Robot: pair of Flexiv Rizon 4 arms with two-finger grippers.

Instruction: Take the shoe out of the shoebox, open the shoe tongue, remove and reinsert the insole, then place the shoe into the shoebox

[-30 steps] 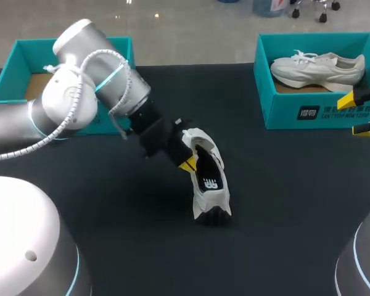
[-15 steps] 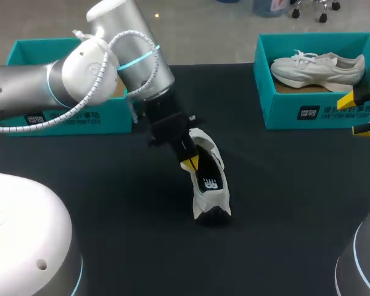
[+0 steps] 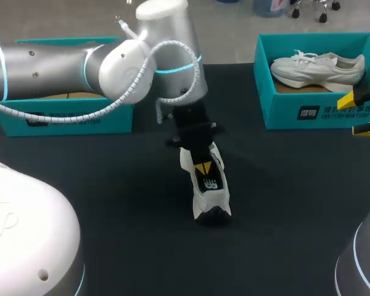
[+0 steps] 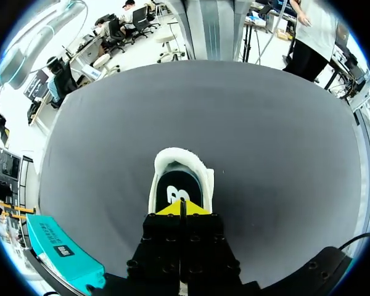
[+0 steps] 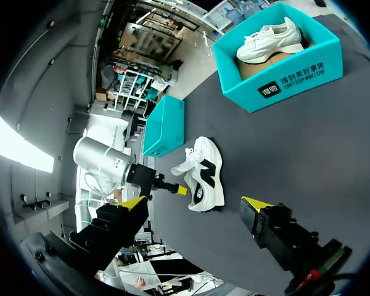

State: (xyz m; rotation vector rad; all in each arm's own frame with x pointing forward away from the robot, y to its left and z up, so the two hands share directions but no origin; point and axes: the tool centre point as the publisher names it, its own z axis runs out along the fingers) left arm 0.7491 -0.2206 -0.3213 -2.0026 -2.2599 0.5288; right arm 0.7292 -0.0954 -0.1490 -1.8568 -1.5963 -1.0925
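Note:
A white shoe (image 3: 211, 198) stands on the black table near the middle, its black insole (image 3: 210, 182) with a white logo showing inside. My left gripper (image 3: 203, 168) comes down from behind with its yellow tips pressed together inside the shoe's opening. In the left wrist view the shut tips (image 4: 182, 208) sit right over the insole (image 4: 176, 192) in the shoe (image 4: 200, 176); whether they pinch it is hidden. My right gripper (image 3: 357, 114) stays open at the far right, by the right shoebox. Its wrist view shows the gripper (image 5: 194, 203) apart from the shoe (image 5: 205, 176).
A teal shoebox (image 3: 308, 111) at the back right holds a second white shoe (image 3: 317, 68). Another teal shoebox (image 3: 68, 117) stands at the back left, behind my left arm. Dark tabletop lies around the shoe and in front of it.
My left arm has swung from the shoe's left side round to behind it, while its shut tips moved from the shoe's edge into its opening. The right arm has kept still.

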